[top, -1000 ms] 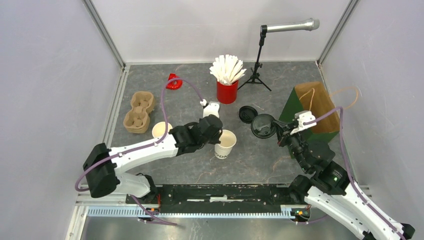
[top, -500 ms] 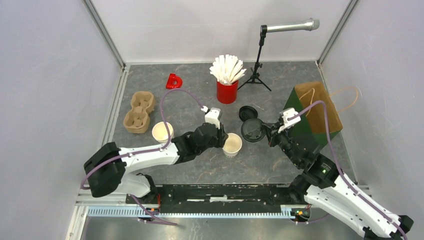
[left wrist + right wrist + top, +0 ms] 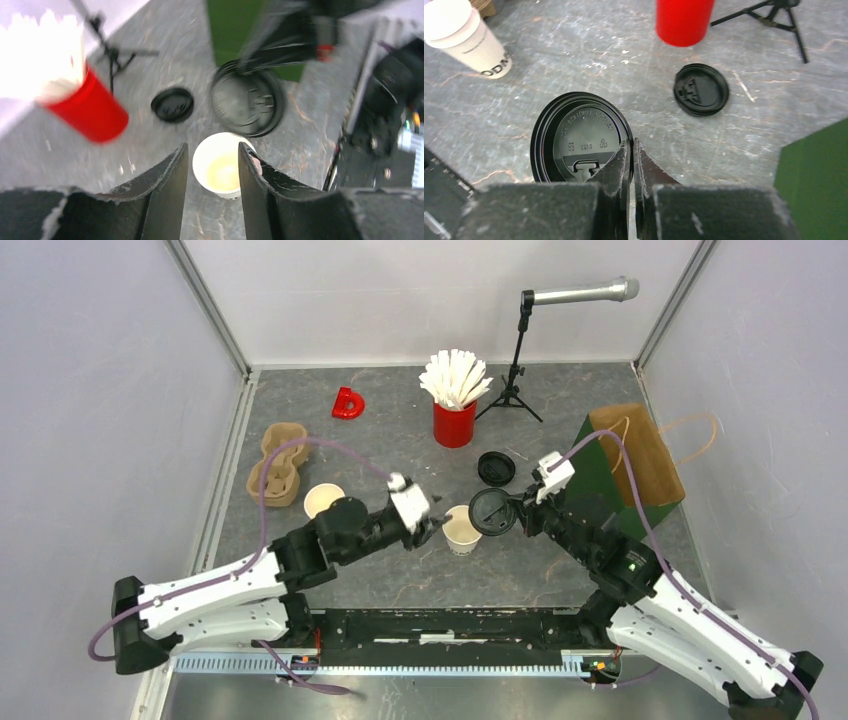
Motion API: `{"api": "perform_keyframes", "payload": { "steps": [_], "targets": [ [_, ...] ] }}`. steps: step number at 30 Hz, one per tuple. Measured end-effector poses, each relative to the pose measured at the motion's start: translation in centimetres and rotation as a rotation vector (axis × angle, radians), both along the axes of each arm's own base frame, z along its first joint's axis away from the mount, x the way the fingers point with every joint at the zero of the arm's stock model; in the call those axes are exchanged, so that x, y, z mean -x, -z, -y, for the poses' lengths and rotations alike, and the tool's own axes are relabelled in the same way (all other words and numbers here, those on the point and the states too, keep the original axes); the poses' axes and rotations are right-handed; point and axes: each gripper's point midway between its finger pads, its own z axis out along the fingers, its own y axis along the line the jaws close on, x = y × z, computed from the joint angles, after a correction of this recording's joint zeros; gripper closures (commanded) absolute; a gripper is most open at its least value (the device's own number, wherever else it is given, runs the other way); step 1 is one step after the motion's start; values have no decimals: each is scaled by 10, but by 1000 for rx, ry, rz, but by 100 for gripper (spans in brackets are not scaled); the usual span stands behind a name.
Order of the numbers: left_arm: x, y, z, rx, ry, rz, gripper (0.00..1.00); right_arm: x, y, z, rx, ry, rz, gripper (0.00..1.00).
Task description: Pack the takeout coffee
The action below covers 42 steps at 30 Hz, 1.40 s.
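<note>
At the centre of the top view, a small white paper cup (image 3: 462,528) with a cream inside stands upright, just beyond the parted, empty jaws of the left gripper (image 3: 212,147). The right gripper (image 3: 633,150) is clamped on the rim of a round black plastic lid (image 3: 581,137), just right of that cup. A second black lid (image 3: 495,467) lies flat above them, and the other white cup (image 3: 323,500) stands left of centre.
</note>
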Motion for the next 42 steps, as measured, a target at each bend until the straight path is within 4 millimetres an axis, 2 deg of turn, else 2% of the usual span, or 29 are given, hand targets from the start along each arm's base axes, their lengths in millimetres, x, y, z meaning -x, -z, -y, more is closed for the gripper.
{"api": "perform_keyframes", "payload": {
  "steps": [3, 5, 7, 11, 14, 21, 26, 31, 34, 35, 37, 38, 40, 42],
  "targets": [
    [37, -18, 8, -119, 227, 294, 48, 3, 1, -13, -5, -54, -47, 95],
    [53, -14, 13, -214, 340, 436, 47, 6, -1, -22, -14, -90, -73, 95],
    [60, 0, 17, -321, 420, 523, 46, 8, -7, -29, -32, -118, -87, 94],
    [66, 35, 25, -544, 551, 620, 44, 10, -15, -40, -61, -158, -107, 94],
    [68, 50, 24, -648, 604, 676, 43, 13, -15, -44, -73, -177, -122, 94],
    [64, 51, 22, -701, 613, 745, 43, 16, -10, -52, -82, -207, -157, 95],
    [60, 59, 24, -739, 615, 752, 45, 17, -13, -55, -101, -220, -157, 94],
    [56, 66, 29, -768, 613, 756, 66, 20, -14, -59, -114, -241, -163, 94],
    [55, 66, 32, -767, 607, 764, 89, 21, -11, -59, -113, -248, -168, 93],
    [54, 64, 33, -762, 601, 769, 96, 22, -9, -60, -112, -250, -171, 89],
    [52, 62, 34, -755, 588, 773, 98, 21, -7, -60, -110, -248, -170, 75],
    [52, 61, 34, -749, 576, 763, 98, 20, -7, -60, -112, -247, -170, 67],
    [48, 58, 34, -720, 515, 713, 98, 18, -7, -60, -113, -239, -160, 44],
    [39, 51, 32, -673, 406, 638, 98, 14, -8, -58, -106, -227, -139, 26]
  ]
}}
